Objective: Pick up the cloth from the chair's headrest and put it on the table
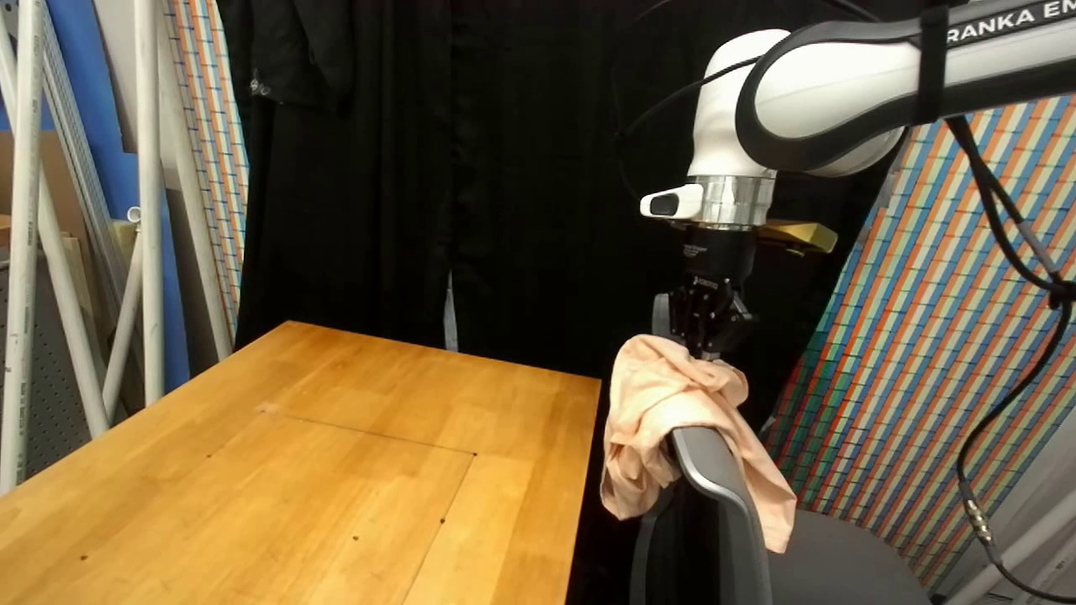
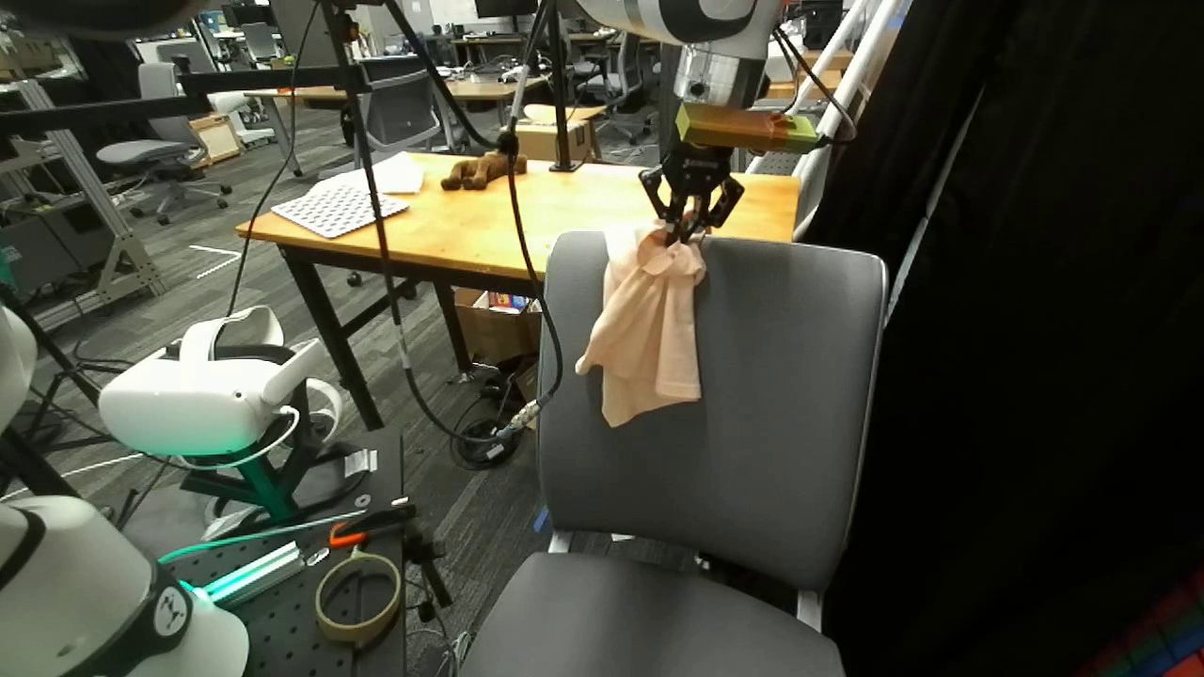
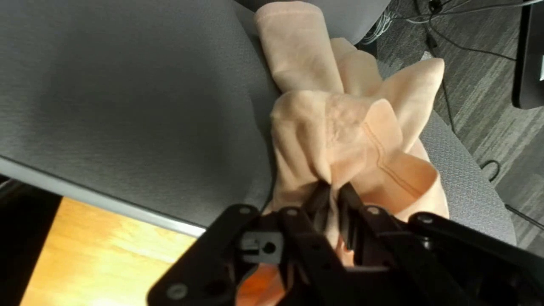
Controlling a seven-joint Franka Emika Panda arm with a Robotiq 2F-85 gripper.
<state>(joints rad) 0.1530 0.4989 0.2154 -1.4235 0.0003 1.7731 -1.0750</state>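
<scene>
In an exterior view, the cloth (image 1: 647, 395) is draped over the top of the chair (image 1: 744, 555), beside the worktop (image 1: 378, 521), and its upper folds are met from above by the end effector (image 1: 708, 351). In an exterior view, the cloth is seen hung down the seat side of the backrest (image 2: 781, 376); a brown toy (image 2: 478, 172) and a patterned sheet (image 2: 339, 209) are carried by the worktop. In the wrist view, the end effector's fingers (image 3: 318, 199) are closed almost together, with a fold of cloth pinched between them.
</scene>
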